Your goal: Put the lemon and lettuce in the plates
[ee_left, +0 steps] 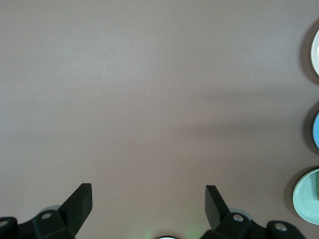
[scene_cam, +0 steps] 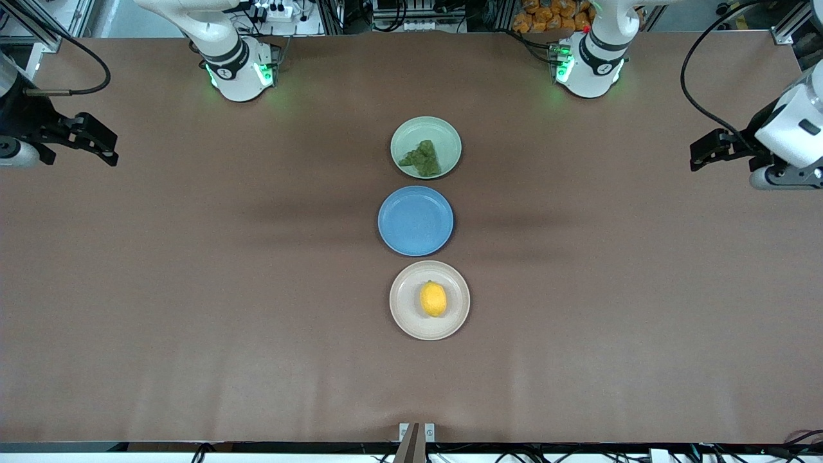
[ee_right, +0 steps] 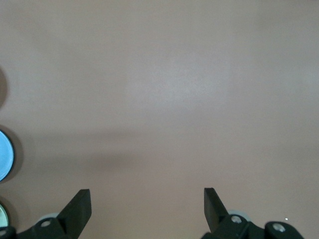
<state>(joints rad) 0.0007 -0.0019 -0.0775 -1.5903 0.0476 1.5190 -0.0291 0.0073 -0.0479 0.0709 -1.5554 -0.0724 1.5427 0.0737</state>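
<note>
- Both claws are spread wide and carry nothing: the left claw [scene_cam: 697, 151] hangs over bare bench [scene_cam: 193, 289] at the left arm's end, and the right claw [scene_cam: 103, 145] hangs over bare bench at the right arm's end.
- Each wrist view shows its own fingers [ee_left: 79, 204] [ee_right: 79, 206] apart, with only brown surface between them and the plates just at the edge of the picture.
- Three plates sit in a row down the middle of the bench, well apart from both claws.
- The lettuce [scene_cam: 421, 159] lies inside the mint green plate [scene_cam: 443, 132], the one farthest from the front camera.
- The lemon [scene_cam: 433, 299] rests near the middle of the cream plate [scene_cam: 405, 315], the one nearest the front camera.
- Between them the blue plate [scene_cam: 415, 220] holds nothing.
- Judging by how things lie, both items are in their plates and the task looks finished; no grasp or carry seems left to do.
- Any next move would only be to settle to rest, away from the plates.
- Both arms are pulled out to the sides, forearms angled inward toward the centre, claws raised off the surface; the left arm is still moving, the right is nearly still.
</note>
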